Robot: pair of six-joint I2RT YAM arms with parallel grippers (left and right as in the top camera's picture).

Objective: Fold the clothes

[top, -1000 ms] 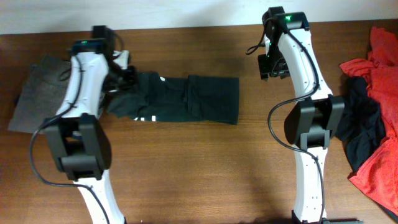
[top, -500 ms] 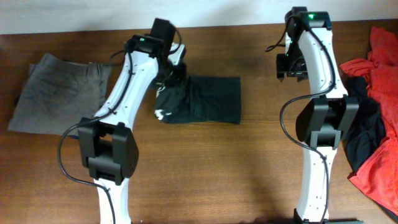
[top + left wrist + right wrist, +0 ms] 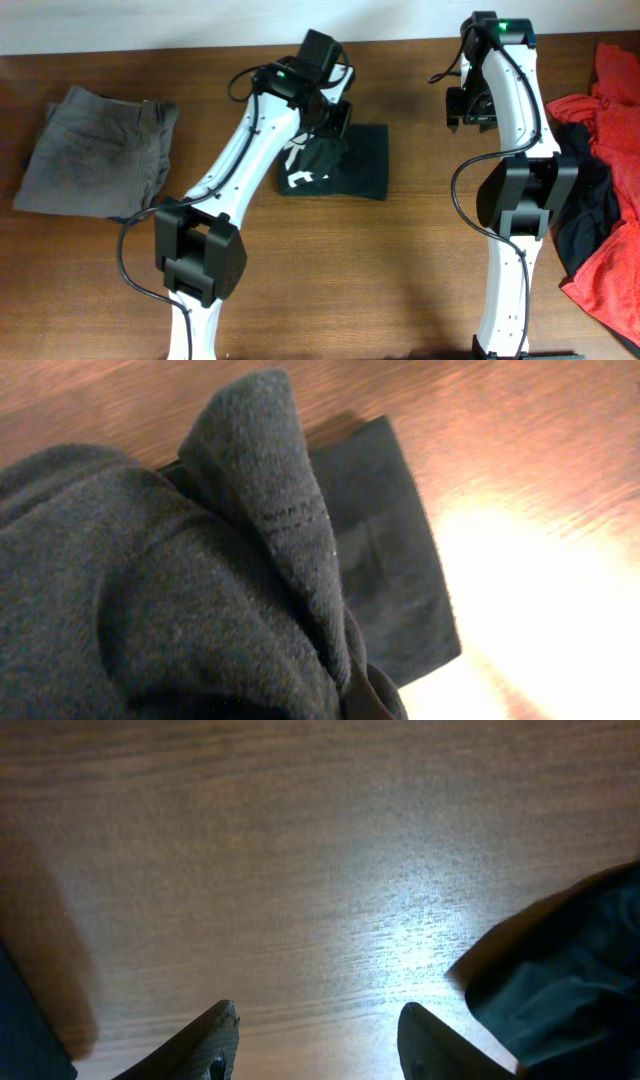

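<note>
Left end effector clenched, apparently on the black top (upper centre of frame), mid-fold; next, probably: lay edge over, release.

The left arm and the right arm are built alike: smooth white link shells joined by boxy black joint housings. Thin black cables run in loose loops beside the links. A small green light glows on the black housing at the far end of each arm. In the right wrist view the fingers are dark, flat-faced wedges with rounded tips.
</note>
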